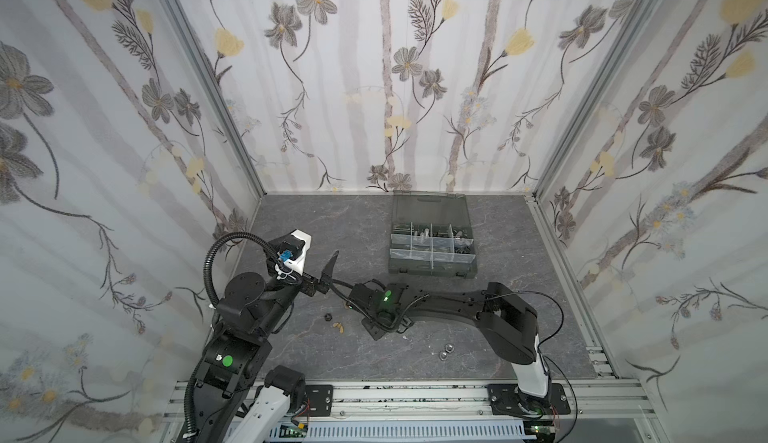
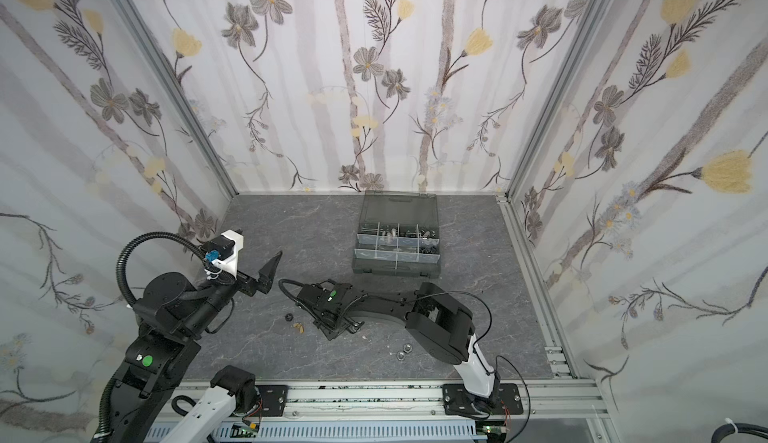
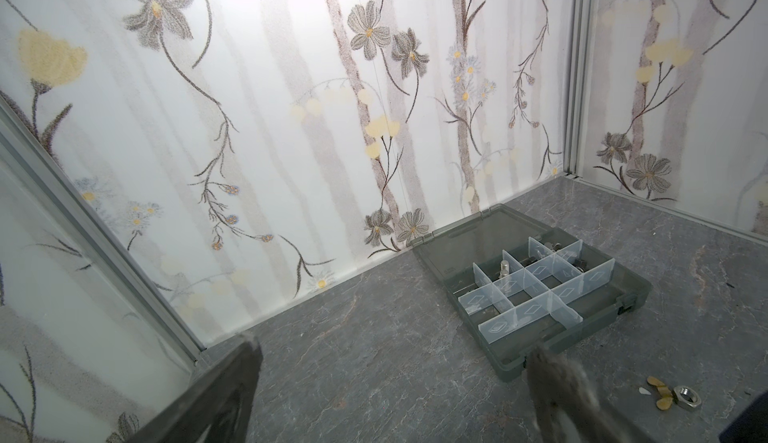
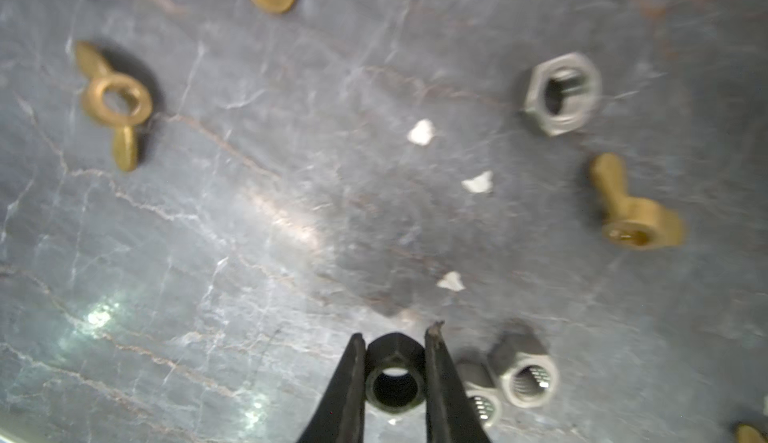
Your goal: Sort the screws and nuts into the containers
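Note:
In the right wrist view my right gripper (image 4: 395, 333) is shut on a black hex nut (image 4: 394, 378), pinched flat-to-flat between both fingers. Two silver hex nuts (image 4: 521, 374) lie right beside it. A flatter silver nut (image 4: 561, 93) and brass wing nuts (image 4: 114, 102) (image 4: 631, 212) are scattered on the slab. In both top views the right gripper (image 1: 376, 334) (image 2: 330, 337) points down at the table's near middle. My left gripper (image 1: 330, 272) (image 3: 395, 343) hangs open and empty above the table on the left. The containers are compartments of the grey organiser case (image 1: 432, 270) (image 3: 511, 349); no screws lie loose in view.
The case's smoky lid (image 1: 430, 208) lies open flat against the back wall. A black nut (image 1: 327, 317) and a brass wing nut (image 1: 338, 328) lie left of the right gripper, and two silver nuts (image 1: 444, 350) lie nearer the front. White specks (image 4: 420, 132) dot the slab.

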Robot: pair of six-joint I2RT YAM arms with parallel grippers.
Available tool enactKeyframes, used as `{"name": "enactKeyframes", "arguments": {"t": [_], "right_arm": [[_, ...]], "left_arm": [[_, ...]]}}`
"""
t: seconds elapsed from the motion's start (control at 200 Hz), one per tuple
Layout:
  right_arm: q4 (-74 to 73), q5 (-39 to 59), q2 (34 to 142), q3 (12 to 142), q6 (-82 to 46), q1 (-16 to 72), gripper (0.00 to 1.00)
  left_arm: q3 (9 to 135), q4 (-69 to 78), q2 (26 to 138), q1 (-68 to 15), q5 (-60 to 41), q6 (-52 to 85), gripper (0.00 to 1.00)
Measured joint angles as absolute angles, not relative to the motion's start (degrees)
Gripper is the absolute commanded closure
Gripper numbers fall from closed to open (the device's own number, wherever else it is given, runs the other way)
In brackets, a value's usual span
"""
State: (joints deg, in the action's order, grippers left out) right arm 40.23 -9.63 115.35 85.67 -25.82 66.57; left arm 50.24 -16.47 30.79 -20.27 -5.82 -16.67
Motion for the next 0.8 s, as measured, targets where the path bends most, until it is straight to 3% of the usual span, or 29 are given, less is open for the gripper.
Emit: {"name": "enactKeyframes", "arguments": {"t": [0.445,0.799], "right_arm": [[39.2,-17.7,103.5,84.0,-15.3,37.8,0.80],[32.1,-16.4,109.1,84.4,-9.1,22.9,0.80]], "left_arm": [[50.3,-16.5,31.0,-20.6,-5.6,-17.0,0.00],[51.4,-16.5,32.9,-20.8,-4.9,-17.8,0.00]]}}
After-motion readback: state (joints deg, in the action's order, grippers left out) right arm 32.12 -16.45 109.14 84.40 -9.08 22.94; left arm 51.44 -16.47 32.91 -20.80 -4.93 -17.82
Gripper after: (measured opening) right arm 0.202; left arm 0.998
